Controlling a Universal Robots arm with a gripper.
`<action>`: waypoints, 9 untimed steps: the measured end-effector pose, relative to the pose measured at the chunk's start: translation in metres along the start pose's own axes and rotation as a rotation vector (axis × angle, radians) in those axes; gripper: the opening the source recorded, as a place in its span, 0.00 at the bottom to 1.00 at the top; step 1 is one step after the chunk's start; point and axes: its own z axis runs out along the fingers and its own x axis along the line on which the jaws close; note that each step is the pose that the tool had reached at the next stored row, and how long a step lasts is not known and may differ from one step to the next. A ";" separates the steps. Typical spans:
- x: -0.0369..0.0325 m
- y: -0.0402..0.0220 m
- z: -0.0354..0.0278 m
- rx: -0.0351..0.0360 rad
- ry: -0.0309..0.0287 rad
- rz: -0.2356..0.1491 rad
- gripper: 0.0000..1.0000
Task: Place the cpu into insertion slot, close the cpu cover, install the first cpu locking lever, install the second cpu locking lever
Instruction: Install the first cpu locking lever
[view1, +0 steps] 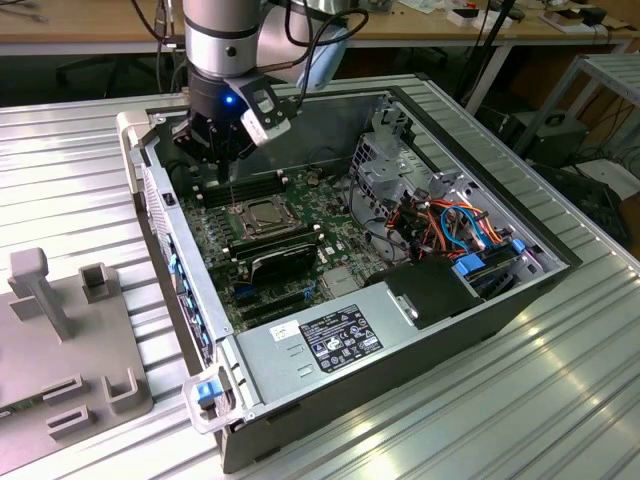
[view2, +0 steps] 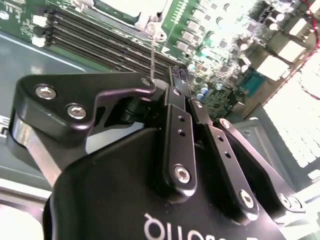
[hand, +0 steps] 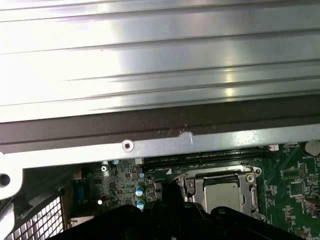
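Over the socket corner by the memory slots (view2: 95, 37), we have the gripper (view2: 161, 82) with fingers closed on the tip of a thin wire locking lever (view2: 152, 52). The wire stands near upright off the board (hand: 120, 185).

The cpu (hand: 222, 194) sits in the insertion slot (hand: 184, 186), and the cpu cover (hand: 216, 176) looks flat down around it. So we read this as a lever step; which of the two levers, we can't tell.

To do it well, we'd say:
- Swing the wire along its hinge arc, not straight down, or it bends or slips out of the pinch.
- Keep it tight to the socket edge as it comes down so it latches.
- Watch clearance to the case wall (hand: 150, 145) and the memory slots.

We judge slip risk high: the wire is thin, likely springy, with little contact area.
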 end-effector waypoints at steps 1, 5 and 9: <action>-0.0036 0.0005 0.0010 0.0000 0.0002 -0.001 0.11; -0.0223 0.0035 0.0048 -0.0003 0.0004 -0.007 0.11; -0.0238 0.0038 0.0062 -0.0004 0.0008 -0.018 0.11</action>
